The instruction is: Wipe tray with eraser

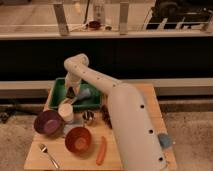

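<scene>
Green plastic, rectangular and low-sided, the tray (59, 95) sits at the 11 o'clock corner of a pale wooden table (150, 97). The thick white robot arm (132, 130) rises from the table's 4 o'clock side, bends at an elbow above the tray's far rim and reaches down into the tray. The gripper (72, 91) hangs over the tray floor, slightly toward its 9 o'clock half. Whether it is apart, together or clamped on something cannot be told from this view.

A light blue-headed spatula lies inside the tray at 3 o'clock of the gripper, very close to it. It is not clear whether the two touch.

Just outside the tray's near rim, at 6 o'clock, stands a cream-coloured cup (65, 111), with a round purple bowl (47, 122) close at its 8 o'clock. A small shiny metal cup (88, 116) stands at 3 o'clock of the cream cup. A round orange bowl (78, 140) sits near the table's 6 o'clock edge. A metal fork (47, 155) lies toward the 7 o'clock corner, and a long orange carrot-shaped piece (102, 150) lies at 3 o'clock of the orange bowl, beside the arm.
</scene>
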Available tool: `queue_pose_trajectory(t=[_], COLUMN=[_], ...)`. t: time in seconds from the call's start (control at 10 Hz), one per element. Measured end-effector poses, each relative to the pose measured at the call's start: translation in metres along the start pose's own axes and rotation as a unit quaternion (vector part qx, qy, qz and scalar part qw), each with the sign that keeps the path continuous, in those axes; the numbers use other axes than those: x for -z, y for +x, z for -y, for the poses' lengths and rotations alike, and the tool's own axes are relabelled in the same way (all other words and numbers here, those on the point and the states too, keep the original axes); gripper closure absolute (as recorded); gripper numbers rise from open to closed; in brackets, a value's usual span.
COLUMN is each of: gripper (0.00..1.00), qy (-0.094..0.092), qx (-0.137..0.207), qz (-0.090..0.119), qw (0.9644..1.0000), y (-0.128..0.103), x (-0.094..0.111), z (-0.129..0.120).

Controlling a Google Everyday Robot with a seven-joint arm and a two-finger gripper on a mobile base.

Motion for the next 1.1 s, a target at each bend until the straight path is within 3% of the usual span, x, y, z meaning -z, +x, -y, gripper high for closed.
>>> queue_pose_trajectory(t=[0.2, 0.5, 0.8, 1.1], gripper=[1.0, 1.0, 1.0, 1.0], qy=[-0.002, -0.01, -0.018, -0.028], qx=[0.0, -0.019, -0.057, -0.089], qz=[0.0, -0.005, -0.008, -0.018], qw=[1.0, 0.9998, 0.9982, 0.9955], y=[-0.005, 0.003, 0.023, 0.045], x=[0.0, 0.001, -0.001, -0.005], z=[-0.007, -0.039, -0.08, -0.099])
